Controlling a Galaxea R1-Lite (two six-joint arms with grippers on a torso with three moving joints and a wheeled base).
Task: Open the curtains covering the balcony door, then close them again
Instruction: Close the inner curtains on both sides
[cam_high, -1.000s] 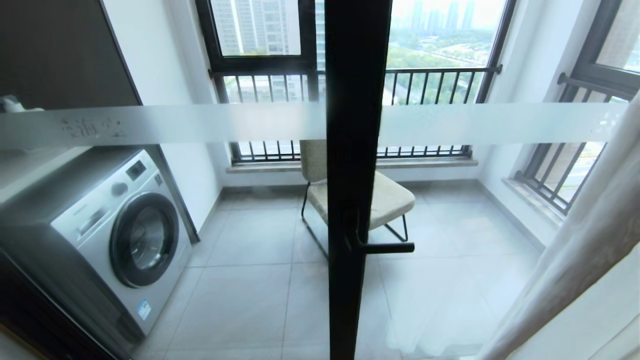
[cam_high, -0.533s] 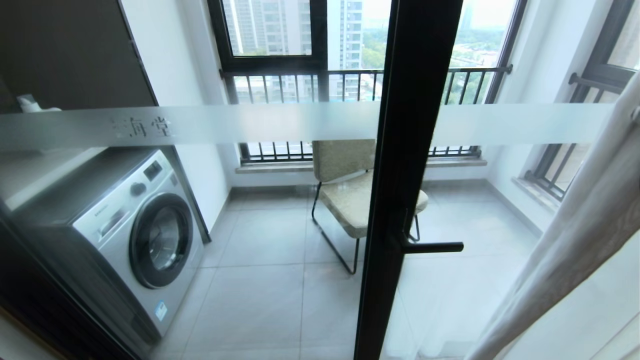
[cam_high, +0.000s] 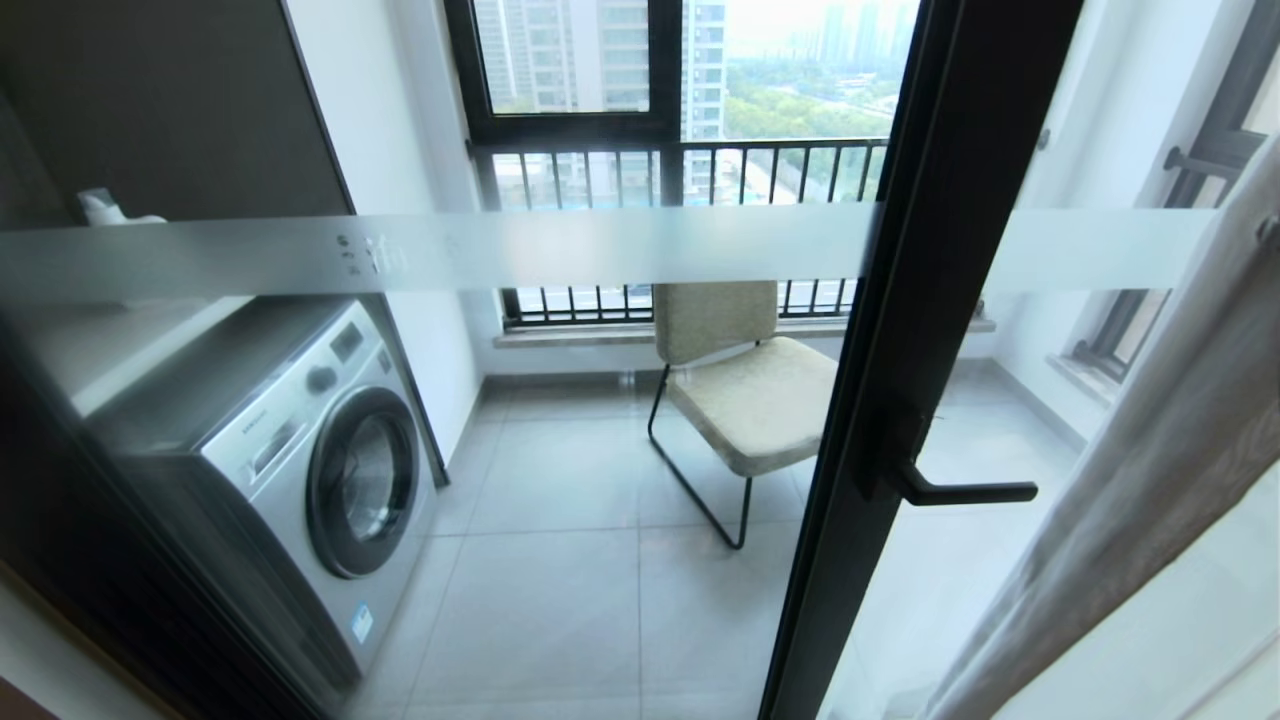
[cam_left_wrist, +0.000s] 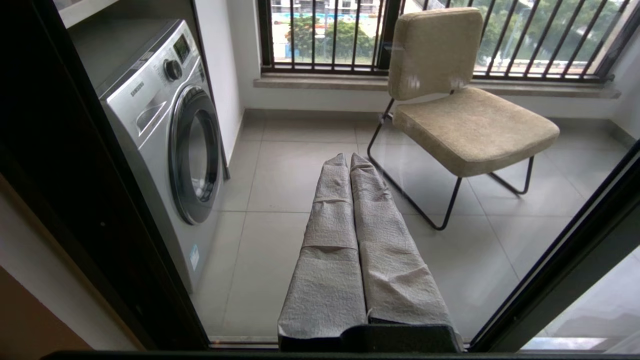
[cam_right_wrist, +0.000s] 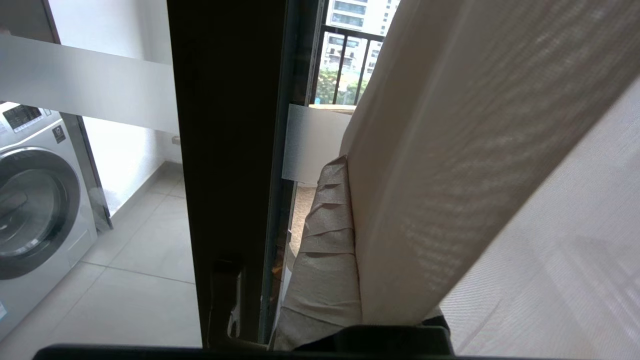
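The balcony door (cam_high: 900, 400) is glass in a black frame, with a black lever handle (cam_high: 960, 490) and a frosted stripe (cam_high: 600, 245). The curtains (cam_high: 1150, 480) hang slanting at the right edge of the head view; most of the glass is uncovered. In the right wrist view my right gripper (cam_right_wrist: 347, 162) is shut on a fold of the beige curtains (cam_right_wrist: 450, 150). One cloth-wrapped finger (cam_right_wrist: 325, 235) shows, and fabric hides the other. The sheer layer (cam_right_wrist: 575, 250) lies beside it. My left gripper (cam_left_wrist: 348, 157) is shut and empty, close to the glass.
Behind the glass a silver washing machine (cam_high: 300, 470) stands at the left under a dark cabinet. A beige chair (cam_high: 750, 390) on black legs sits mid-balcony. A black-framed window with railing bars (cam_high: 680, 170) runs along the back.
The whole head view has shifted: the door frame and handle slid to the right in the picture, so the camera moved left. The curtains kept their place at the right edge.
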